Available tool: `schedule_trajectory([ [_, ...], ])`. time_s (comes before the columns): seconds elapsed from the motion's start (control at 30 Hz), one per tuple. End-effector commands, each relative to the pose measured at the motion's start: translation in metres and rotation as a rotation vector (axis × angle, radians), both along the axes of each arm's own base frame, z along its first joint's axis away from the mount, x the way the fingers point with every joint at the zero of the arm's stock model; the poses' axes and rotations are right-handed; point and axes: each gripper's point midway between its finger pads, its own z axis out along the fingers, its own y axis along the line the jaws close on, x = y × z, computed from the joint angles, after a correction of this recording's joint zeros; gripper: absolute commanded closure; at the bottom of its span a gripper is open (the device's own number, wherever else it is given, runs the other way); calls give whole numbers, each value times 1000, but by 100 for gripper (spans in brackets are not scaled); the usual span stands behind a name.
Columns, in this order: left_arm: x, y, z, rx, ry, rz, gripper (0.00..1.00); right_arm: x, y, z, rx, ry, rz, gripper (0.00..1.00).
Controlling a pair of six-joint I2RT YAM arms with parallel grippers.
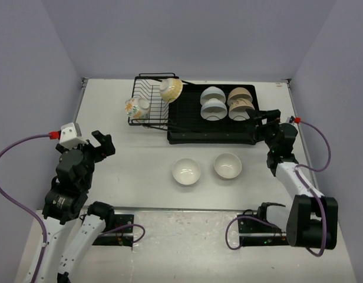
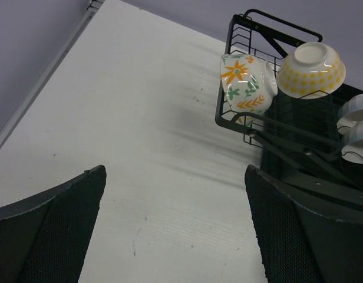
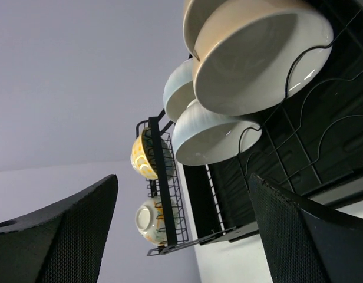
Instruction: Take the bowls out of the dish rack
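My left claw (image 1: 103, 143) gaping and empty above the table (image 1: 134, 174), my right claw (image 1: 259, 122) spread wide, gripping nothing, beside the right end of the dish rack (image 1: 211, 140), six bowls (image 1: 213, 109) racked, white bowl (image 1: 186, 171) and cream bowl (image 1: 227, 165) on the table in front.

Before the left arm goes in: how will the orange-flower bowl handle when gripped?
The flower bowl looks like glossy glazed ceramic: probably rigid, slippery, and apt to chip if dropped. It lies tipped on its side in the wire rack, so a push may roll it on its round wall. Small, so likely light.
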Motion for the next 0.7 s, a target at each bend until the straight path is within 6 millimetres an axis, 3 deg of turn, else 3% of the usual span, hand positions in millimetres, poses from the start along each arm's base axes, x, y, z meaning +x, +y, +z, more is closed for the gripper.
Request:
schedule_trajectory([
  [0.0, 5, -2, 8, 13, -19, -14, 0, 17, 6, 49, 80, -172, 43, 9],
  [0.17, 5, -3, 7, 12, -19, -19, 0, 43, -10, 30, 80, -126, -53, 20],
  [0.27, 5, -3, 8, 12, -26, -22, 0, 55, -14, 29, 120, -139, -70, 29],
  [0.3, 5, -3, 8, 12, -29, -22, 0, 61, -15, 19, 128, -120, -76, 32],
  [0.4, 6, -3, 7, 12, -24, -24, 0, 72, -18, 21, 163, -171, -89, 41],
  [0.67, 6, -5, 7, 10, -29, -35, 0, 100, -26, 13, 168, -198, -119, 52],
])
